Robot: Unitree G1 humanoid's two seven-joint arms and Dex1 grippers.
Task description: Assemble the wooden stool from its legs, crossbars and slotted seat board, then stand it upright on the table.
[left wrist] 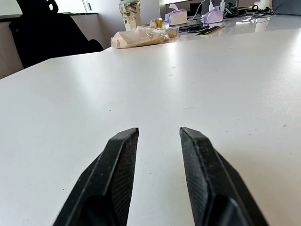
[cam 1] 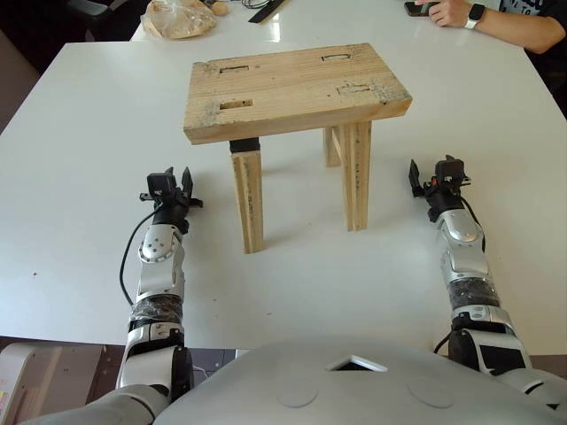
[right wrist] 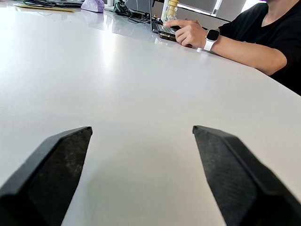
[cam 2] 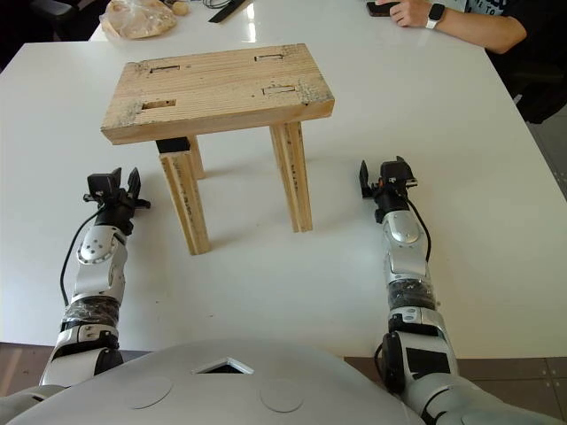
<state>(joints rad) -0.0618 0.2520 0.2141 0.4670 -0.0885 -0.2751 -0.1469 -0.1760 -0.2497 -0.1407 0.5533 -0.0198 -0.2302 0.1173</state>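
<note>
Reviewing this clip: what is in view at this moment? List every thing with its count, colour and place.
Assembled wooden stool: one, pale wood, upright mid-table, between the grippers, touched by neither.
Stool legs: four, pale wood, under the slotted seat board.
Black band: one, black, at the top of the near left leg.
Clear plastic bag with tan contents: one, far left part of the table.
Flat black object: one, black, far edge beside the bag; cannot tell what it is.
White table: one, white, under everything.
Left gripper: one, black, open, low over the table left of the stool.
Right gripper: one, black, open, low over the table right of the stool.
</note>
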